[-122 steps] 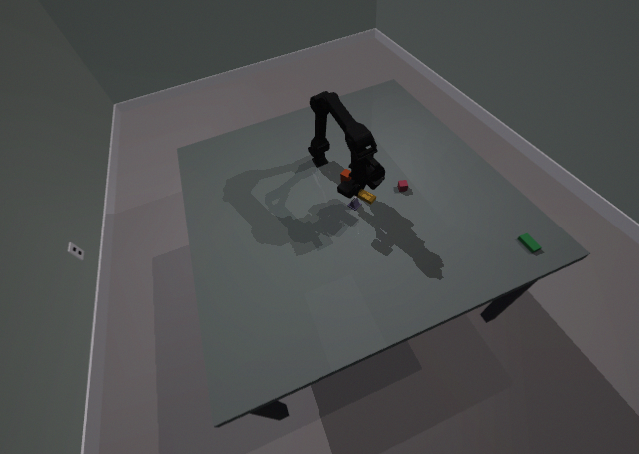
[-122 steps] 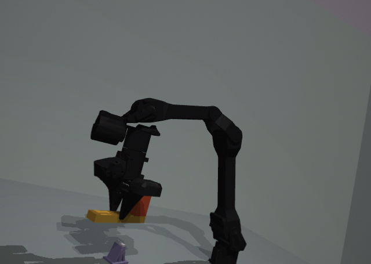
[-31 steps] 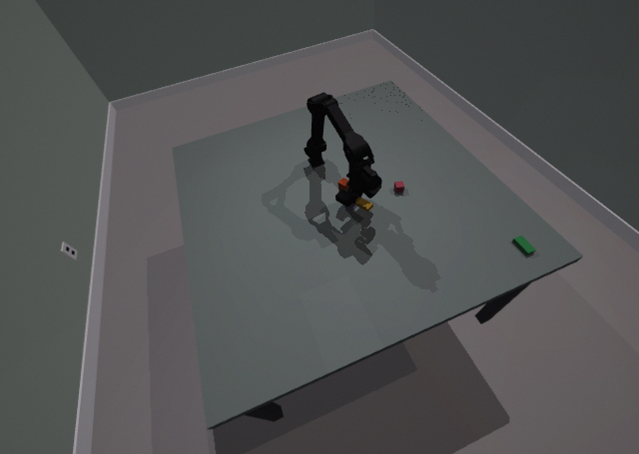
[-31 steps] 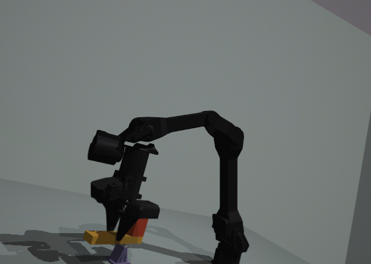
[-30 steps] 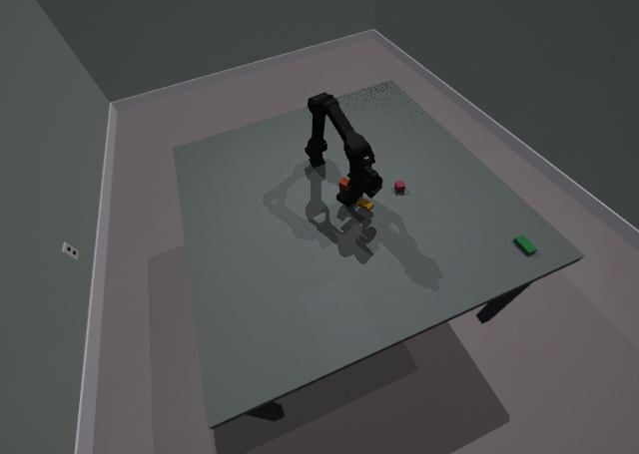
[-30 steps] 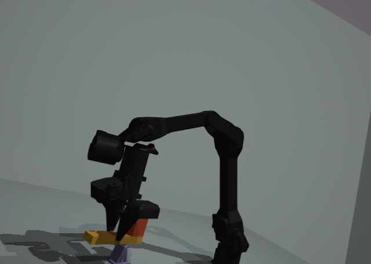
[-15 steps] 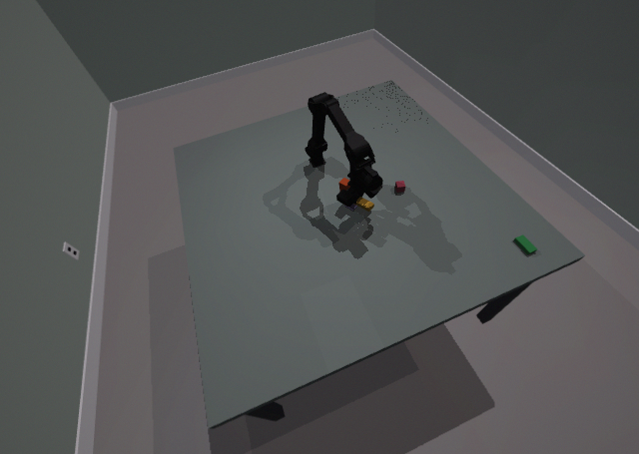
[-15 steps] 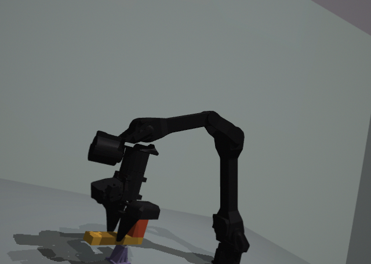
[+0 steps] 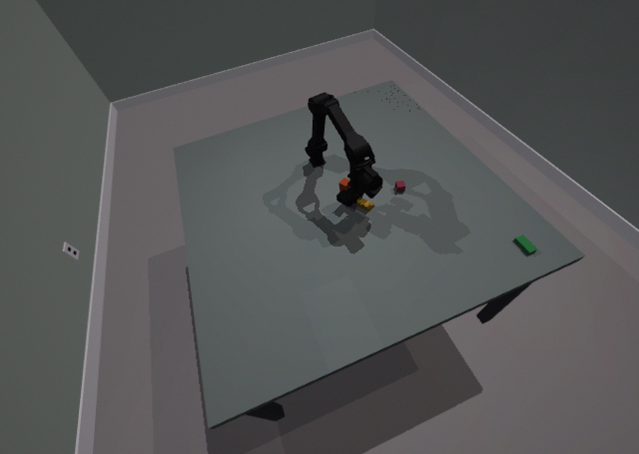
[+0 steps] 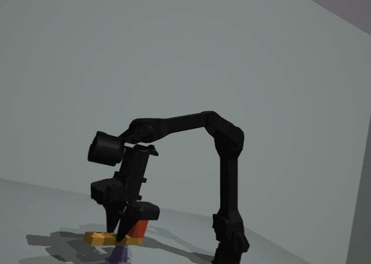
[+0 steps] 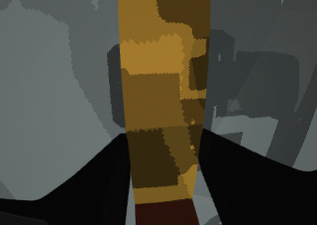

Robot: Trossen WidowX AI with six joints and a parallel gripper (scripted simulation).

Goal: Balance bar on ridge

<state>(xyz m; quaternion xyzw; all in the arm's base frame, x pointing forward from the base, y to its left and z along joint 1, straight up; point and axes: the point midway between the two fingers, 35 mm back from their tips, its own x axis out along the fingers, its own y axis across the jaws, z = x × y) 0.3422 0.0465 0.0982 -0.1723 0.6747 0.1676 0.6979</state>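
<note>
A yellow bar (image 9: pixel 365 205) (image 10: pixel 95 239) (image 11: pixel 154 101) has an orange-red block (image 9: pixel 343 184) (image 10: pixel 139 228) (image 11: pixel 165 213) on its end nearer the arm's base. My gripper (image 10: pixel 115 236) (image 11: pixel 162 140) is shut on the bar between that block and the free end, one finger on each long side. In the exterior view the bar looks about level, clear of the table. The purple ridge (image 10: pixel 120 254) stands under it, below the fingertips. Its top is at or just below the bar's underside; I cannot tell whether they touch. The wrist view does not show the ridge.
A small crimson cube (image 9: pixel 399 186) lies on the table (image 9: pixel 258 304) beside the gripper, to its right in the top view. A green block (image 9: pixel 525 244) lies far off near the table's right corner. The arm's shadows fall across the table around the bar.
</note>
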